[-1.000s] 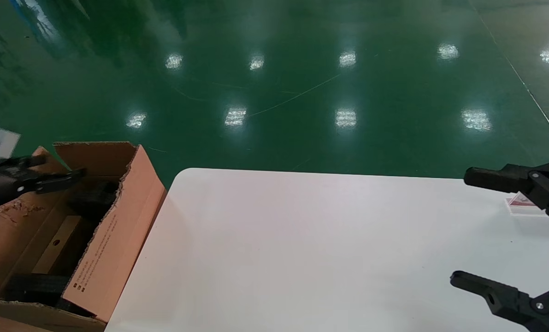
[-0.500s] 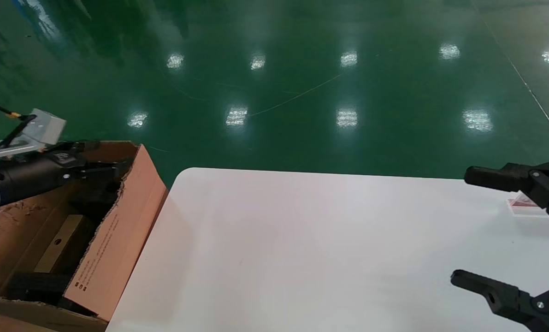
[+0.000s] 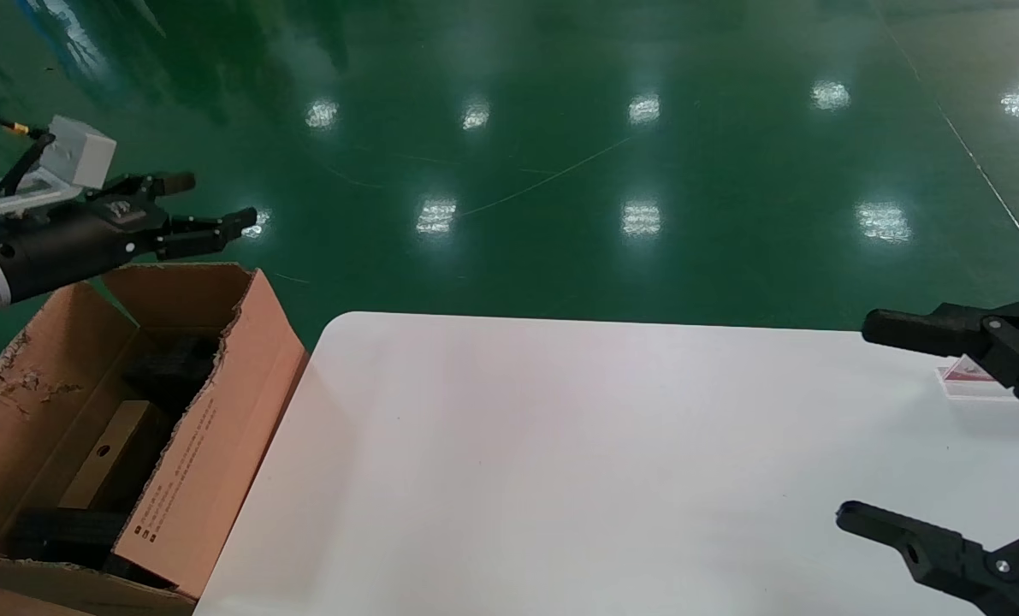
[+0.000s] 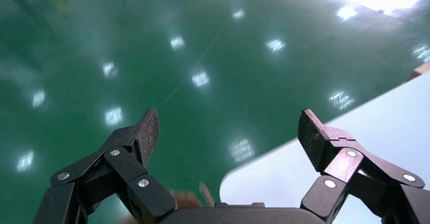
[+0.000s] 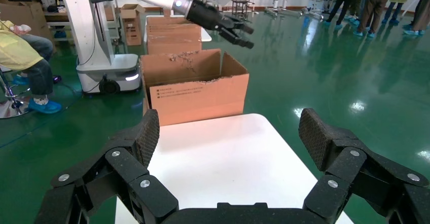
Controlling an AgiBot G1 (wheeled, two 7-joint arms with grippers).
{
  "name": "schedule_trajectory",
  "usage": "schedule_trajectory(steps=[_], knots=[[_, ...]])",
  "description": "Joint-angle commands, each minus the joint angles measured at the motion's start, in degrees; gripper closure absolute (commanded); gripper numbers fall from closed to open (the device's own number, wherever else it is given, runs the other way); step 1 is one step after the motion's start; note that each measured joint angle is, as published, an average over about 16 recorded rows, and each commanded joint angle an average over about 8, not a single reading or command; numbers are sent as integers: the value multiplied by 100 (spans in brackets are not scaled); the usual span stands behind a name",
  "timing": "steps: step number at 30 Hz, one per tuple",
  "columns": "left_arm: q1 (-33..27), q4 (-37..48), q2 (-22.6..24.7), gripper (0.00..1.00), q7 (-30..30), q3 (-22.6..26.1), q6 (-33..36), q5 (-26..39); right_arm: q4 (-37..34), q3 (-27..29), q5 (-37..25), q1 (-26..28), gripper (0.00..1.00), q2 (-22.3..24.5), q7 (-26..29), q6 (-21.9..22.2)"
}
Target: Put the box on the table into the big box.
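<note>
The box [image 3: 103, 453], a small oblong brown carton with a round hole in its upper face, lies inside the big box [image 3: 218, 428], resting among black padding [image 3: 167, 368] near the bottom. You will find the big box standing on the green floor [image 3: 560, 171] just beside the left edge of the table [image 3: 560, 470], its ragged flaps upright and small black print on the flap nearest the table. Your left gripper [image 3: 210, 210] hangs in the air above the far rim of the big box, well clear of the box below; its jaws are spread apart and hold nothing. In the left wrist view the same gripper [image 4: 228, 133] shows both fingertips wide of each other, with only floor and the rounded table corner [image 4: 284, 173] beyond them. Your right gripper [image 3: 851, 419] sits over the right edge of the table, far from the big box, with its jaws also spread wide and empty. A small clear stand with a red card [image 3: 971, 378] rests on the table close to its upper finger.
</note>
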Motion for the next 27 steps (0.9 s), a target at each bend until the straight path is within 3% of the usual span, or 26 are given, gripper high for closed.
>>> schedule_trajectory(steps=[1, 27], knots=[[205, -401, 4, 0, -176, -38, 62, -148, 0, 0, 0, 0, 0, 0, 0, 0], [2872, -5621, 58, 0, -2468, -532, 876, -2076, 0, -1, 0, 0, 0, 0, 0, 0]])
